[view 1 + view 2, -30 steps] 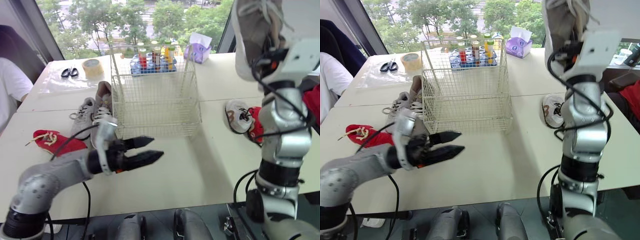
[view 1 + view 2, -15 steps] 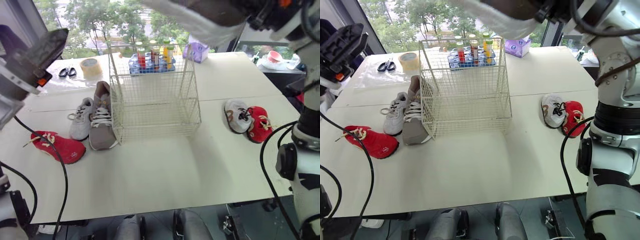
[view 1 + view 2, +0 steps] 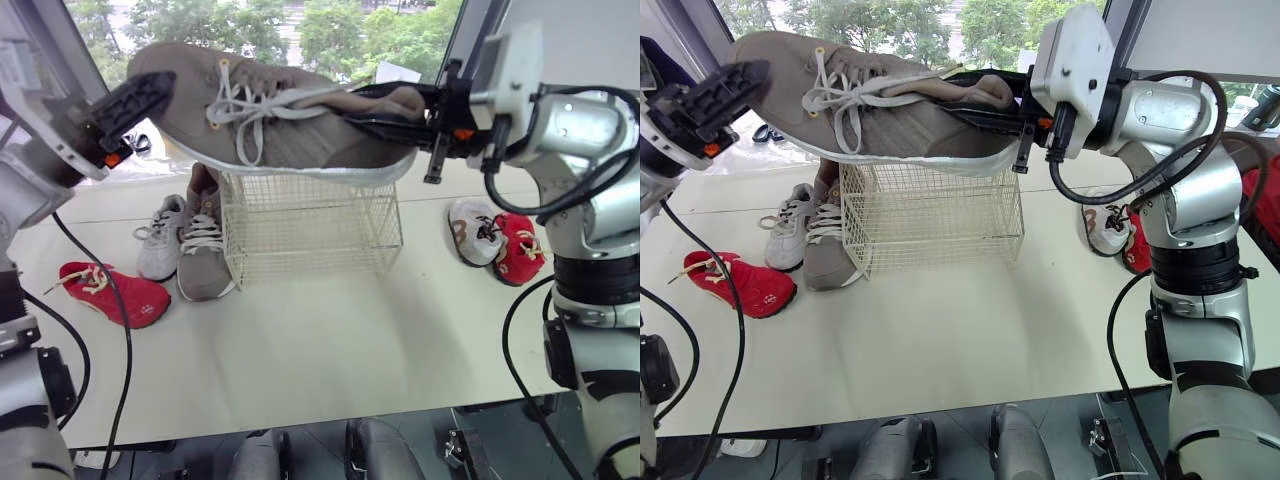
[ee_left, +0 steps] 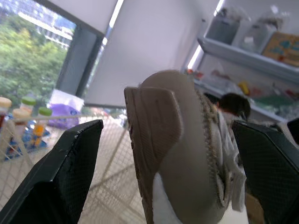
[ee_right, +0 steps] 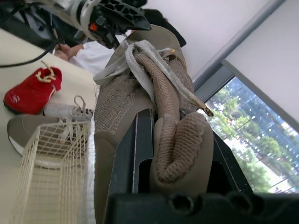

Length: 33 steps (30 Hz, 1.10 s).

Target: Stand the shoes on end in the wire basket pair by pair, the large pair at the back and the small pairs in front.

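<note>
shoe lowered over basket in right hand

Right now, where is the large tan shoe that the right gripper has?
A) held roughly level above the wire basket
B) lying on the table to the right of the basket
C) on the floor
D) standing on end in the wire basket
A: the right gripper clamps the heel of the large tan shoe, which hangs roughly level above the wire basket, not in it.
</note>
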{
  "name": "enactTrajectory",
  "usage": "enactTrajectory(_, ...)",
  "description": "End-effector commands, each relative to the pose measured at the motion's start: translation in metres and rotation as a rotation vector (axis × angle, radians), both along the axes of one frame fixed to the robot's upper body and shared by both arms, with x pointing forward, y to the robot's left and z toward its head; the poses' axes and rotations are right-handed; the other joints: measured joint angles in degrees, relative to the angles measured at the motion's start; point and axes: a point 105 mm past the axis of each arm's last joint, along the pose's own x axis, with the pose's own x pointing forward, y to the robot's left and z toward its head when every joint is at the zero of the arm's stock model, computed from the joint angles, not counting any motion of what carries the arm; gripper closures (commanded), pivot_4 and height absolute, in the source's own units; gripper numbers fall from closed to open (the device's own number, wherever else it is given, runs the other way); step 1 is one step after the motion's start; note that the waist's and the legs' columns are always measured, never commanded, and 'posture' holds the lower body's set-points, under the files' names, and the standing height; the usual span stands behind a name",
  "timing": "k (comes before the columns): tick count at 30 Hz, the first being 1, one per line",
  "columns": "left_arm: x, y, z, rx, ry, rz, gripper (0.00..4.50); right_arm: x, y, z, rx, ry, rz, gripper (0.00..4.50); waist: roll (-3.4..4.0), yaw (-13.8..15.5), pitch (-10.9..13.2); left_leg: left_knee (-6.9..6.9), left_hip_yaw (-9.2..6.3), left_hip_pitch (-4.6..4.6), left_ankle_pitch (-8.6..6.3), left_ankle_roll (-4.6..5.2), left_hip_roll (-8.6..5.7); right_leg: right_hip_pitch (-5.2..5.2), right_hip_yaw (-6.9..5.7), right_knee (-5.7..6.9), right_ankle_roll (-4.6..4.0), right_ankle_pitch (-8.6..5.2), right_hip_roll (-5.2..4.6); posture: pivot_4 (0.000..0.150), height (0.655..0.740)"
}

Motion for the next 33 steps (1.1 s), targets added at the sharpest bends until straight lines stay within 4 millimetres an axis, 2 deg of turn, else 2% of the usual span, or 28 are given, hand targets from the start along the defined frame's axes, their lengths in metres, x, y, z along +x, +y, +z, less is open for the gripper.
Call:
enactTrajectory(1, -0.009, -0.010, 0.003, 0.145, -0.042, -0.100, 0.00, -0.015, 0.005, 0.009, -0.061, -0.156, 0.043, 4.11, 0.00, 0.01, 0.00, 0.00, 0.09, 0.00, 0.00, 0.00, -0.03, -0.01, 0.00, 0.01, 0.00, 0.00, 0.00, 0.150, 0.7400)
enactTrajectory(2, -0.009, -0.012, 0.000, 0.177, -0.038, -0.116, 0.00, -0.016, 0.006, 0.008, -0.073, -0.170, 0.047, 4.11, 0.00, 0.02, 0.00, 0.00, 0.11, 0.00, 0.00, 0.00, -0.03, -0.01, 0.00, 0.01, 0.00, 0.00, 0.00, 0.150, 0.7400)
enactTrajectory(5, 0.001, -0.015, -0.009, 0.254, -0.037, -0.106, 0.88, -0.016, 0.007, 0.001, -0.144, -0.221, 0.057, 4.15, 0.00, 0.16, 0.00, 0.01, 0.13, 0.00, 0.00, 0.01, -0.02, 0.00, 0.02, 0.01, 0.00, 0.00, -0.01, 0.150, 0.7400)
enactTrajectory(9, -0.007, -0.020, -0.008, 0.242, -0.043, -0.185, 2.91, -0.017, 0.009, -0.004, -0.168, -0.249, 0.066, 4.15, -0.01, 0.09, 0.00, 0.03, 0.15, 0.00, 0.00, 0.01, -0.01, -0.03, 0.03, 0.02, -0.01, 0.00, -0.01, 0.150, 0.7400)
enactTrajectory(11, -0.012, -0.021, -0.005, 0.217, -0.039, -0.211, 3.62, -0.018, 0.010, -0.005, -0.169, -0.250, 0.067, 4.15, -0.01, 0.09, 0.01, 0.02, 0.14, -0.01, 0.00, 0.01, 0.05, -0.05, 0.03, 0.04, 0.00, 0.00, -0.01, 0.150, 0.7400)
enactTrajectory(12, -0.013, -0.021, -0.005, 0.208, -0.037, -0.212, 3.80, -0.018, 0.010, -0.005, -0.167, -0.247, 0.062, 4.15, -0.01, 0.09, 0.01, 0.02, 0.15, -0.01, 0.00, 0.01, 0.06, -0.07, 0.04, 0.06, 0.00, 0.00, -0.02, 0.150, 0.7400)
enactTrajectory(16, -0.011, -0.019, 0.003, 0.118, -0.031, -0.193, 3.83, -0.014, 0.007, -0.004, -0.146, -0.198, 0.031, 4.15, -0.02, 0.11, 0.01, 0.05, 0.15, 0.00, 0.00, 0.00, 0.07, -0.06, 0.05, 0.12, 0.00, 0.00, -0.03, 0.150, 0.7400)
enactTrajectory(18, -0.011, -0.018, 0.008, 0.050, -0.035, -0.189, 3.83, -0.011, 0.002, 0.001, -0.085, -0.110, 0.015, 3.19, -0.01, 0.23, 0.01, 0.08, 0.13, 0.00, 0.00, 0.00, 0.07, -0.05, 0.05, 0.15, 0.00, 0.00, -0.03, 0.150, 0.7400)
enactTrajectory(20, -0.013, -0.016, 0.011, -0.017, -0.037, -0.179, 3.83, -0.008, -0.012, 0.024, 0.083, 0.008, -0.011, 2.32, -0.03, 0.25, 0.01, 0.10, 0.10, 0.00, 0.01, -0.01, 0.08, -0.04, 0.06, 0.20, 0.00, 0.00, -0.06, 0.150, 0.7400)
enactTrajectory(23, -0.013, -0.011, 0.010, -0.102, -0.026, -0.144, 3.83, -0.002, -0.040, 0.050, 0.299, 0.089, -0.071, 0.82, -0.04, 0.18, 0.01, 0.12, -0.06, 0.00, 0.01, -0.01, 0.08, -0.04, 0.08, 0.22, 0.00, 0.01, -0.11, 0.150, 0.7400)
enactTrajectory(24, -0.014, -0.009, 0.010, -0.134, -0.025, -0.133, 3.83, -0.001, -0.050, 0.058, 0.381, 0.114, -0.089, 0.17, -0.05, 0.18, 0.00, 0.12, -0.08, 0.00, 0.01, -0.01, 0.08, -0.04, 0.07, 0.23, 0.00, 0.01, -0.12, 0.150, 0.7400)
enactTrajectory(26, -0.014, -0.004, 0.012, -0.223, -0.028, -0.107, 3.83, 0.003, -0.076, 0.072, 0.610, 0.192, -0.118, 0.02, -0.05, 0.18, 0.00, 0.11, -0.10, 0.02, 0.01, -0.01, 0.07, -0.02, 0.07, 0.23, 0.00, 0.01, -0.13, 0.150, 0.7400)
enactTrajectory(28, -0.015, 0.000, 0.016, -0.318, -0.036, -0.087, 3.83, 0.007, -0.096, 0.071, 0.797, 0.341, -0.092, 0.02, -0.06, 0.20, 0.00, 0.11, -0.11, 0.06, 0.01, -0.02, 0.07, 0.00, 0.08, 0.31, -0.01, 0.01, -0.16, 0.150, 0.7400)
enactTrajectory(30, -0.013, -0.001, 0.022, -0.404, -0.059, -0.050, 3.83, 0.007, -0.099, 0.054, 0.913, 0.522, -0.001, 0.02, -0.17, 0.39, -0.07, 0.12, -0.15, 0.08, 0.03, -0.05, 0.08, 0.02, 0.07, 0.37, -0.01, 0.02, -0.18, 0.150, 0.7400)
enactTrajectory(33, -0.019, -0.022, 0.030, -0.466, -0.098, -0.062, 3.83, 0.006, -0.089, 0.025, 1.018, 0.704, 0.085, 0.02, -0.23, 0.36, -0.10, 0.10, -0.32, 0.19, 0.03, -0.05, 0.08, 0.26, 0.02, 0.32, -0.02, 0.02, -0.18, 0.150, 0.7400)
